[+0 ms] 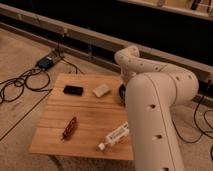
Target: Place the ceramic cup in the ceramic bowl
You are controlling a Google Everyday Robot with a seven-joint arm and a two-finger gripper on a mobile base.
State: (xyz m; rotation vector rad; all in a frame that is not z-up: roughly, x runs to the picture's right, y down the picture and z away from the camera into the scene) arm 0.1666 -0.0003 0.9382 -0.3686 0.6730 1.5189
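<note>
The dark ceramic bowl shows only as a sliver at the right edge of the wooden table; my white arm covers the rest of it. The white ceramic cup is hidden from view. My gripper is hidden behind my own forearm, down at the place where the bowl stands.
On the table lie a flat black rectangular object, a pale block, a brown snack piece and a white labelled bottle on its side. Cables and a power box lie on the floor to the left.
</note>
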